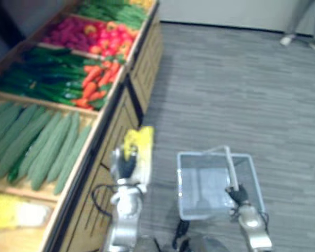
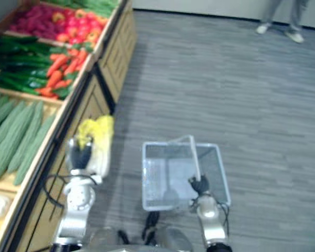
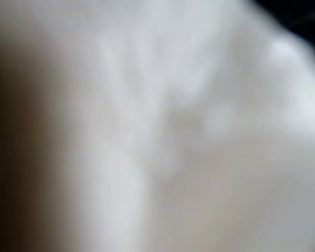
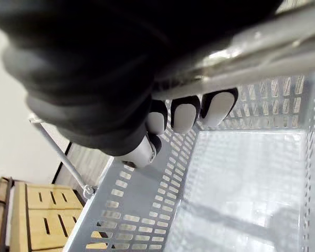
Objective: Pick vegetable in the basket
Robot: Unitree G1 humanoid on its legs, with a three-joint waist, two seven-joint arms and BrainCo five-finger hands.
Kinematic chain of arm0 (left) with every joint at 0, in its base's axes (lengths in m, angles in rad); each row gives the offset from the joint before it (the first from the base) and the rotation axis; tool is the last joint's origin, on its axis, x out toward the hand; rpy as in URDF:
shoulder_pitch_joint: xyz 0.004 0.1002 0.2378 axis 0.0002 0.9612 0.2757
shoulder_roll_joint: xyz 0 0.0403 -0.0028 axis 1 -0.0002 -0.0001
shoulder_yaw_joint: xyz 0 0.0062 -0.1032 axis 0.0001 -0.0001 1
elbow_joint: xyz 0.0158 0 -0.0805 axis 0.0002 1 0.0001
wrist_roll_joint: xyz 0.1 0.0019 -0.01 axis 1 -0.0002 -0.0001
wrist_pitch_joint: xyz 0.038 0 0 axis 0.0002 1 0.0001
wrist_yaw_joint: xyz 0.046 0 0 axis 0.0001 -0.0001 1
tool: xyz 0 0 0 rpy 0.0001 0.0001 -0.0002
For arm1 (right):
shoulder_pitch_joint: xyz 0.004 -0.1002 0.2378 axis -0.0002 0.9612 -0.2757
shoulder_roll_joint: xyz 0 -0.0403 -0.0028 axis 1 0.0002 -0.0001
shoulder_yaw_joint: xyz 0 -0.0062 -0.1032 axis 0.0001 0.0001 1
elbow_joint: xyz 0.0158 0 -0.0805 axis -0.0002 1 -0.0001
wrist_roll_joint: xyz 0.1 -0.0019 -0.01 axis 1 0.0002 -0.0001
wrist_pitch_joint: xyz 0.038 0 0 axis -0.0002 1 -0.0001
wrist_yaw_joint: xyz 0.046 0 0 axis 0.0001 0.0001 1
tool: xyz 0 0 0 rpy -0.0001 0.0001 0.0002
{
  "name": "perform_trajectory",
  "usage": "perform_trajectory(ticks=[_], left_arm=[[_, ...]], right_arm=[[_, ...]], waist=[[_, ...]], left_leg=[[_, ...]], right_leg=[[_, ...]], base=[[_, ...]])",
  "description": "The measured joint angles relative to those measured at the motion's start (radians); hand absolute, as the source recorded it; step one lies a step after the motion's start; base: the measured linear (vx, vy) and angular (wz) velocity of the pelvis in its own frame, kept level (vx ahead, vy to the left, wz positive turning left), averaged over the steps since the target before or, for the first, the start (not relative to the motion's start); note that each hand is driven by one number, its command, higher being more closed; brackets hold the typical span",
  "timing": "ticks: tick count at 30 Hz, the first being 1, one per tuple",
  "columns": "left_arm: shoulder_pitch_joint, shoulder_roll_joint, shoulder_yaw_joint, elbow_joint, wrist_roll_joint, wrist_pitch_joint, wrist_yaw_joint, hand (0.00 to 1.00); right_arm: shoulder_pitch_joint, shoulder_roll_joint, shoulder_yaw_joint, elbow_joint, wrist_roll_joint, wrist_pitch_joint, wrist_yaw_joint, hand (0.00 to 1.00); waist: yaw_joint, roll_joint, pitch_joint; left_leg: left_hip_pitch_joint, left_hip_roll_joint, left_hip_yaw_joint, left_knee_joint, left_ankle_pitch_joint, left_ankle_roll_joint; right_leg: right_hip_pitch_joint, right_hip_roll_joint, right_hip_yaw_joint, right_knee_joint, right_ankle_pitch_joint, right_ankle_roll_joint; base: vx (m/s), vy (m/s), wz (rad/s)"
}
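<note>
My left hand (image 1: 127, 167) holds a yellow and white leafy cabbage (image 1: 138, 140) upright, just off the front of the wooden stand and left of the basket. In the left wrist view the cabbage's pale surface (image 3: 189, 136) sits right up against the camera. The grey mesh basket (image 1: 185, 185) hangs low over the floor and has nothing in it. My right hand (image 1: 240, 197) is shut on its metal handle (image 1: 231, 167). The right wrist view shows my fingers (image 4: 185, 113) curled round the handle bar (image 4: 283, 42) above the basket's perforated wall (image 4: 147, 210).
A wooden produce stand (image 1: 102, 157) runs along the left, with long pale green gourds (image 1: 42, 144), carrots (image 1: 97, 79), dark green cucumbers (image 1: 42, 76), red peppers (image 1: 102, 37) and more cabbages (image 1: 13, 212). A person's legs (image 1: 304, 23) stand at the far right on the grey floor (image 1: 236, 89).
</note>
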Motion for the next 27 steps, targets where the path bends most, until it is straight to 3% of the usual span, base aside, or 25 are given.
perform_trajectory(ticks=[3, 5, 7, 9, 11, 12, 13, 14, 16, 17, 18, 19, 20, 21, 22, 23, 25, 27], left_arm=[[0.024, 0.001, -0.074, 0.075, -0.054, 0.000, -0.057, 1.00], [0.023, 0.003, -0.116, 0.110, -0.091, -0.004, -0.087, 1.00], [0.019, 0.012, -0.153, 0.167, -0.122, -0.009, -0.123, 1.00], [0.006, 0.025, -0.210, 0.262, -0.126, -0.008, -0.171, 1.00], [-0.003, 0.048, -0.246, 0.295, -0.125, 0.001, -0.188, 1.00], [-0.036, 0.073, -0.283, 0.327, -0.123, 0.005, -0.196, 1.00], [-0.060, 0.078, -0.295, 0.344, -0.121, 0.006, -0.196, 1.00], [-0.121, 0.081, -0.310, 0.380, -0.116, 0.007, -0.195, 1.00], [-0.218, 0.086, -0.326, 0.432, -0.114, 0.011, -0.189, 1.00], [-0.271, 0.092, -0.336, 0.463, -0.107, 0.014, -0.183, 1.00], [-0.299, 0.094, -0.347, 0.478, -0.106, 0.014, -0.178, 1.00], [-0.305, 0.091, -0.350, 0.488, -0.099, 0.014, -0.175, 1.00], [-0.306, 0.084, -0.353, 0.511, -0.075, 0.016, -0.174, 1.00], [-0.307, 0.082, -0.352, 0.525, -0.068, 0.015, -0.174, 1.00], [-0.316, 0.080, -0.350, 0.550, -0.067, 0.016, -0.174, 1.00], [-0.326, 0.076, -0.342, 0.568, -0.067, 0.025, -0.174, 0.00], [-0.330, 0.068, -0.340, 0.570, -0.068, 0.029, -0.174, 0.00], [-0.348, 0.060, -0.335, 0.571, -0.068, 0.031, -0.172, 0.00]], right_arm=[[0.005, -0.026, 0.036, -0.063, 0.002, 0.000, 0.002, 1.00], [0.030, -0.024, 0.038, -0.144, 0.008, 0.001, 0.008, 1.00], [0.056, -0.013, 0.048, -0.212, 0.031, 0.000, 0.020, 1.00], [0.060, -0.004, 0.077, -0.239, 0.064, -0.001, 0.029, 1.00], [0.065, 0.010, 0.095, -0.247, 0.083, -0.003, 0.046, 1.00], [0.080, 0.023, 0.122, -0.250, 0.095, -0.004, 0.060, 1.00], [0.090, 0.027, 0.133, -0.257, 0.115, -0.005, 0.063, 1.00], [0.108, 0.025, 0.160, -0.274, 0.135, -0.006, 0.066, 1.00], [0.123, 0.024, 0.209, -0.296, 0.176, -0.013, 0.084, 1.00], [0.129, 0.024, 0.239, -0.313, 0.210, -0.014, 0.105, 1.00], [0.148, 0.021, 0.270, -0.342, 0.234, -0.015, 0.113, 1.00], [0.161, 0.018, 0.284, -0.354, 0.242, -0.017, 0.123, 1.00], [0.171, 0.000, 0.319, -0.364, 0.269, -0.020, 0.144, 1.00], [0.172, -0.012, 0.340, -0.370, 0.283, -0.020, 0.156, 1.00], [0.170, -0.022, 0.372, -0.381, 0.319, -0.020, 0.185, 1.00], [0.173, -0.040, 0.398, -0.401, 0.348, -0.022, 0.212, 1.00], [0.169, -0.080, 0.426, -0.423, 0.369, -0.022, 0.238, 1.00], [0.169, -0.103, 0.429, -0.450, 0.393, -0.024, 0.260, 1.00]], waist=[[-0.002, 0.029, -0.020], [-0.006, 0.028, -0.031], [-0.009, 0.005, -0.037], [-0.029, -0.026, -0.038], [-0.040, -0.033, -0.037], [-0.059, -0.035, -0.036], [-0.067, -0.036, -0.035], [-0.068, -0.038, -0.034], [-0.066, -0.033, -0.030], [-0.070, -0.033, -0.029], [-0.079, -0.040, -0.032], [-0.080, -0.041, -0.033], [-0.086, -0.011, -0.035], [-0.086, 0.000, -0.039], [-0.088, -0.001, -0.037], [-0.084, 0.005, -0.033], [-0.057, 0.018, -0.014], [-0.045, 0.010, -0.005]], left_leg=[[-0.029, 0.005, -0.002, -0.086, 0.068, 0.043], [-0.023, -0.006, 0.019, -0.134, 0.110, 0.052], [0.021, -0.035, 0.041, -0.214, 0.153, 0.056], [0.096, -0.073, 0.049, -0.308, 0.201, 0.063], [0.125, -0.079, 0.059, -0.314, 0.187, 0.070], [0.148, -0.076, 0.046, -0.311, 0.177, 0.080], [0.150, -0.075, 0.032, -0.307, 0.171, 0.085], [0.148, -0.075, 0.008, -0.311, 0.163, 0.083], [0.137, -0.065, -0.039, -0.326, 0.156, 0.073], [0.138, -0.056, -0.061, -0.341, 0.153, 0.065], [0.143, -0.057, -0.076, -0.340, 0.140, 0.038], [0.156, -0.054, -0.082, -0.340, 0.129, 0.022], [0.180, -0.020, -0.081, -0.319, 0.121, 0.004], [0.176, -0.002, -0.077, -0.280, 0.111, -0.009], [0.114, 0.042, -0.071, -0.097, 0.090, -0.018], [-0.004, 0.107, -0.088, 0.204, 0.102, 0.007], [-0.124, 0.170, -0.131, 0.539, 0.103, 0.006], [-0.192, 0.164, -0.105, 0.569, 0.095, -0.003]], right_leg=[[0.011, 0.020, 0.089, -0.002, 0.003, 0.007], [0.003, 0.022, 0.124, 0.003, -0.001, 0.019], [-0.033, -0.002, 0.150, 0.081, -0.046, 0.043], [-0.101, -0.056, 0.155, 0.293, -0.099, 0.085], [-0.173, -0.101, 0.145, 0.495, -0.091, 0.098], [-0.231, -0.136, 0.145, 0.641, -0.083, 0.124], [-0.238, -0.144, 0.148, 0.652, -0.091, 0.111], [-0.258, -0.152, 0.159, 0.620, -0.097, 0.102], [-0.268, -0.143, 0.184, 0.444, -0.080, 0.118], [-0.260, -0.123, 0.216, 0.289, -0.036, 0.128], [-0.236, -0.124, 0.240, 0.174, 0.060, 0.114], [-0.225, -0.124, 0.245, 0.174, 0.102, 0.093], [-0.203, -0.096, 0.234, 0.198, 0.065, 0.077], [-0.194, -0.082, 0.231, 0.204, 0.045, 0.072], [-0.165, -0.061, 0.229, 0.206, 0.031, 0.054], [-0.117, -0.034, 0.227, 0.183, 0.025, 0.043], [-0.016, 0.001, 0.250, 0.136, 0.017, 0.030], [0.078, -0.008, 0.275, 0.081, 0.014, 0.028]], base=[[0.06, 0.109, -0.93], [0.14, 0.127, -0.66], [0.16, 0.115, -0.41], [0.15, 0.082, -0.26], [0.14, 0.084, -0.07], [0.15, 0.075, 0.28], [0.18, 0.051, 0.50], [0.23, 0.007, 0.58], [0.26, -0.048, 0.52], [0.30, -0.123, 0.58], [0.25, -0.107, 0.52], [0.40, -0.197, 0.34], [0.36, -0.180, 0.08], [0.53, -0.264, -0.03], [0.43, -0.209, -0.11], [0.43, -0.193, -0.21], [0.43, -0.085, -0.40], [0.44, 0.005, -0.38]])
